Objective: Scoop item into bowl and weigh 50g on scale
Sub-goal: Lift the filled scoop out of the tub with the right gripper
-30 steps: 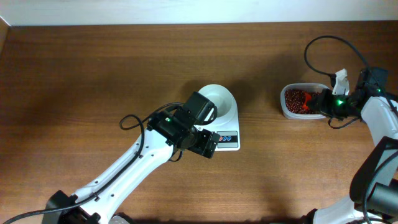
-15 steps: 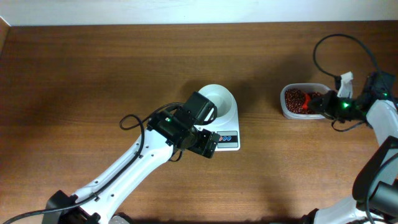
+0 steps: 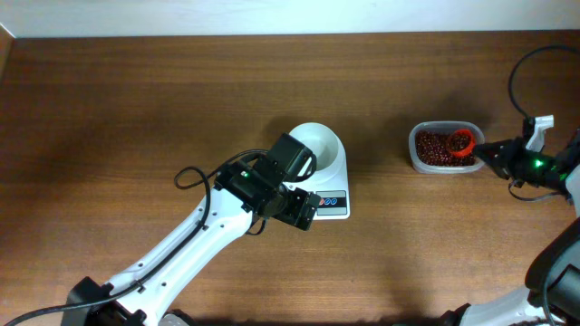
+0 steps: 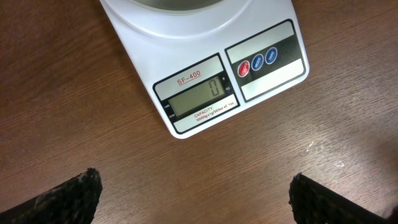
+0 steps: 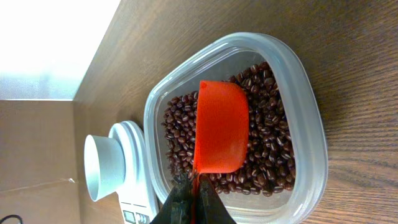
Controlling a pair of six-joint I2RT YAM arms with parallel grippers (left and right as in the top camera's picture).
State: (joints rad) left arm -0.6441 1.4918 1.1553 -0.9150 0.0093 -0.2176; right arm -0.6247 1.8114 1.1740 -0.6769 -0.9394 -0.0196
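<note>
Overhead view: left arm reaches in from lower left to the scale [image 3: 337,181] in the middle of the table [image 3: 136,109]; right arm at far right by the container [image 3: 424,165]
Right gripper [image 5: 194,202]: jaws pinched tight on the thin handle of the orange scoop [image 5: 221,127]
Scoop: cup end over the container, toward the gripper's end of it; loaded or not, cannot tell
Beans [image 5: 267,121]: in the clear container, a loose layer over its floor
Bowl [image 3: 317,143]: white, sits on the scale platform, well apart from the container, on its left; visible part shows no beans
Display [image 4: 198,96]: reads 0 with the bowl on
Left gripper [image 4: 199,199]: jaws spread wide, holding nothing, hovers just in front of the scale on the buttons side
Step in hand: judged as filling the scoop, first load, task barely begun
How to do it well: dip the leading lip into the heap, push along the floor, level out before lifting; carry flat across the gap so nothing rolls off; tip slowly over the bowl centre, smaller loads near the target
Risk: thin handle could twist in the pinch; beans roll far on bare wood; left arm crowds the bowl, so come in from the container side
</note>
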